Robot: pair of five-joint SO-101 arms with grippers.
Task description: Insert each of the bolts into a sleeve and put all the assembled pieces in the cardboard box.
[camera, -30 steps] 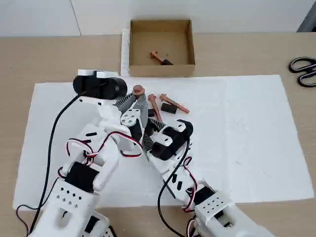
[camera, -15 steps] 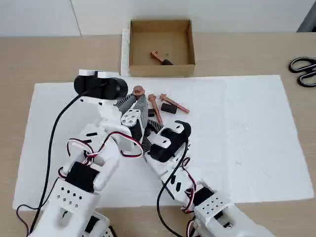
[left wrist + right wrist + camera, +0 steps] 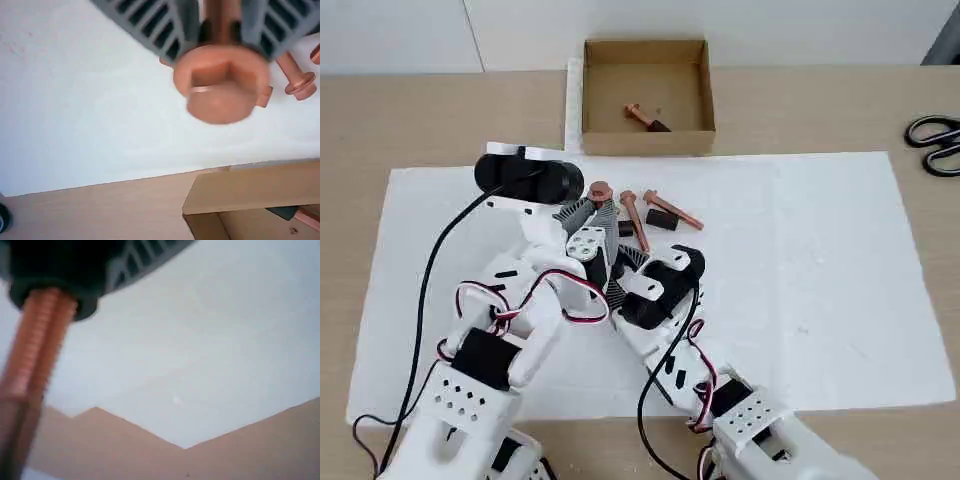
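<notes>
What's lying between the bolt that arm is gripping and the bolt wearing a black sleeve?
A bare bolt, no sleeve on it, lying on the white sheet; the high view shows it, its head toward the cardboard box.

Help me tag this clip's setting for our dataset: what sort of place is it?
Probably a lab or hobby workbench: a white sheet spread over a wooden table, a cardboard box for parts, and scissors off to one side.

table: wooden table (image 3: 380, 120) | cover: white sheet (image 3: 820, 280) spread on it | beyond: pale tiled surface (image 3: 420, 30), possibly floor
</notes>
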